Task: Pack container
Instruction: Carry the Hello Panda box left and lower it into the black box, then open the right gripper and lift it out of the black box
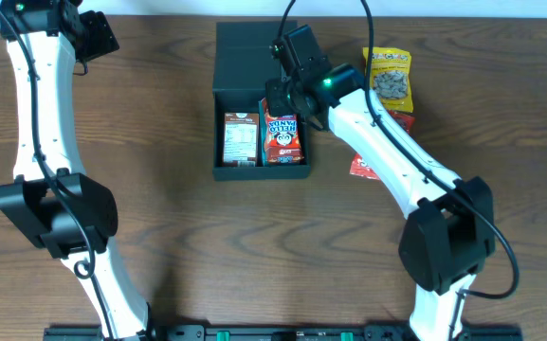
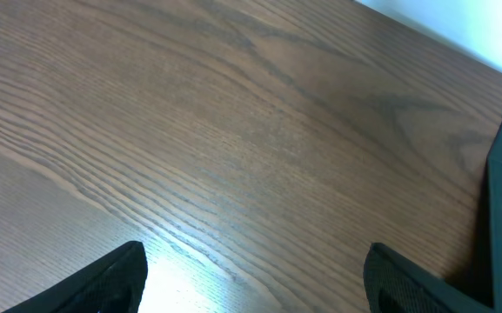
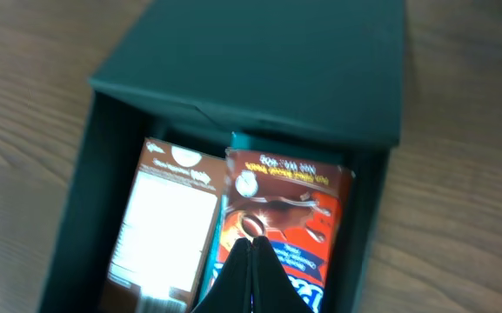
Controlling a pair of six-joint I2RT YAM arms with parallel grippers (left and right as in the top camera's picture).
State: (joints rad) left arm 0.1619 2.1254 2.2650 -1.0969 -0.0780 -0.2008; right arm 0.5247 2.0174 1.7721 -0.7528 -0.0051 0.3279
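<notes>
Counter (image 1: 159, 189) carries the container (image 1: 240, 62) at far centre, lid open. Inside lie a brown packet (image 1: 241, 138) on the left and a red Hello Panda packet (image 1: 282, 137) on the right. Right gripper (image 3: 251, 252) is clenched above the red packet, partly screening it. Yellow packet (image 1: 389, 76) lies to the right. Left gripper (image 2: 251, 278) is released, far left.

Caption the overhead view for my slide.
Right pincer over the open container, which holds a Hello Panda pack and a brown pack; spare packets lie alongside.

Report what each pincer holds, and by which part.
The left pincer is open and holds nothing. The right pincer has its fingers shut together over the Hello Panda box in the container; nothing shows between them, so apparently no hold.
</notes>
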